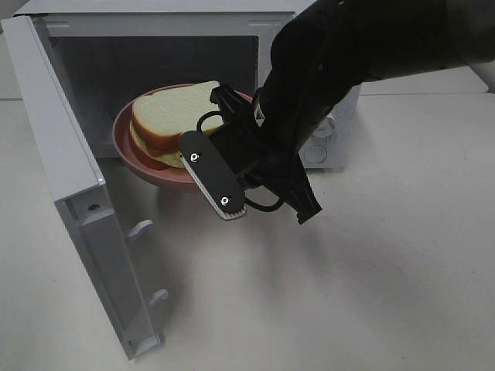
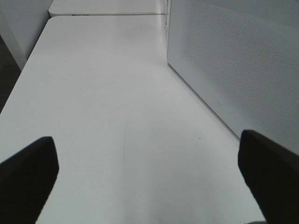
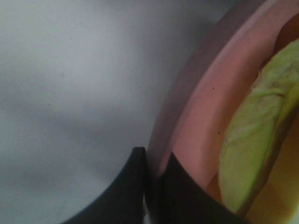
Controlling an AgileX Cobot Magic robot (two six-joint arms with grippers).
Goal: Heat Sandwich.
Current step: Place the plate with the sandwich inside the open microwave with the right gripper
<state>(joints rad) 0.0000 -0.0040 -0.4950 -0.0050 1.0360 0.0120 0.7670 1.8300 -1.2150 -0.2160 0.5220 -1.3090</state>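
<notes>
The sandwich (image 1: pixel 172 116) lies on a pink plate (image 1: pixel 151 171) in the mouth of the open microwave (image 1: pixel 155 27). The right gripper (image 3: pixel 154 161) pinches the plate's rim; the left gripper (image 2: pixel 149 172) stands wide open, holding nothing.

You cannot read any words, numbers or signs here. The white microwave (image 1: pixel 155 23) shows no name on its top or on its open door (image 1: pixel 69 154). The part by its round knob (image 1: pixel 315 153) is too blurry to read, and the black arm (image 1: pixel 325 69) hides much of it. In the left wrist view, the dotted side wall (image 2: pixel 233 60) has one tiny mark low down, too small to make out.
</notes>
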